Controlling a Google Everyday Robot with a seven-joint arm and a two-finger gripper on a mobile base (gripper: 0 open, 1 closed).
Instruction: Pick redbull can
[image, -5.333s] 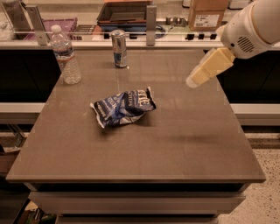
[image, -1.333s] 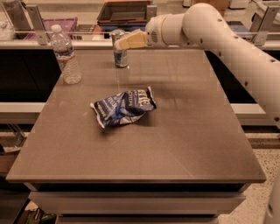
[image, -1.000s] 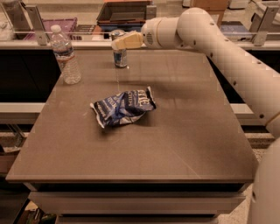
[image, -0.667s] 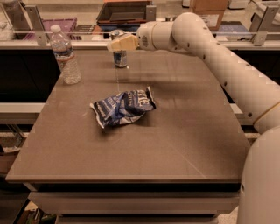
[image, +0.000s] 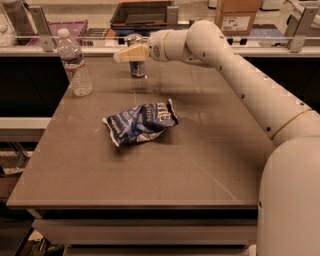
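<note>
The redbull can (image: 136, 68) stands upright at the far edge of the brown table (image: 200, 150), silver and blue, its middle hidden behind my gripper. My gripper (image: 125, 55) reaches in from the right on a long white arm, its cream fingers lying across the can's upper part at its front. The clear water bottle (image: 73, 62) with a white cap stands to the can's left. The crumpled blue and white snack bag (image: 141, 122) lies nearer, in the middle of the table.
Behind the table runs a counter with a railing (image: 45, 42), a dark tray (image: 142, 12), a purple bin (image: 65, 27) and a cardboard box (image: 237, 12). My white arm (image: 250, 90) spans the table's right side.
My gripper has moved leftward along the back of the table, from beside the can's right to across its front. The can, bottle and bag have not moved.
</note>
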